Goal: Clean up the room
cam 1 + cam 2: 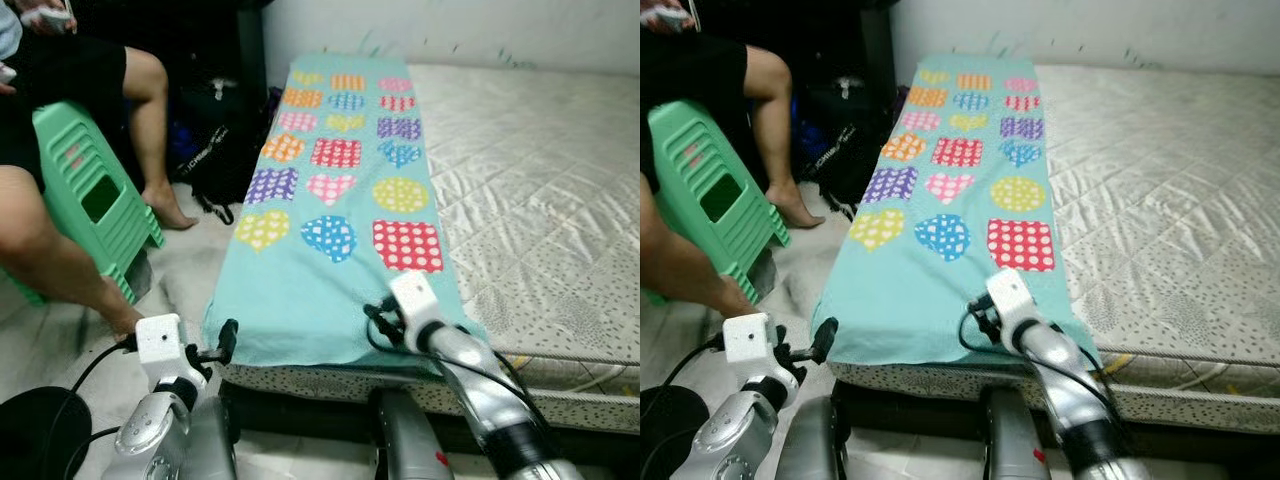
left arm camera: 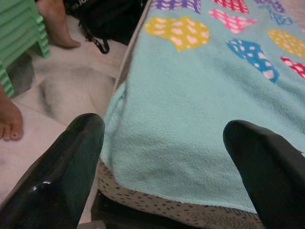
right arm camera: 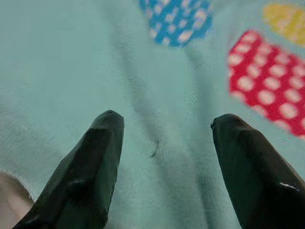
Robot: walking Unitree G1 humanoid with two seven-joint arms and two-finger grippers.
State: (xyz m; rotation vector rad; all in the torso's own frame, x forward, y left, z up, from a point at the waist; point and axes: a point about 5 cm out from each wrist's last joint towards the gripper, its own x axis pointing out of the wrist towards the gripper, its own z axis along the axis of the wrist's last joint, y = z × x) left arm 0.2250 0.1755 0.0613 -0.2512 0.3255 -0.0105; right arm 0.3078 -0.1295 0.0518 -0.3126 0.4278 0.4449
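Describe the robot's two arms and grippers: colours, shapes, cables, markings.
Both arms are silver metal with a white boxy block at each wrist and black cables looping beside it. The left gripper and right gripper each have two long, glossy black fingers with rounded tips.

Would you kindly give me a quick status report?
Left gripper open at the near corner of the teal patterned fleece blanket. Right gripper open over its near edge. Person's bare leg beside the bed.
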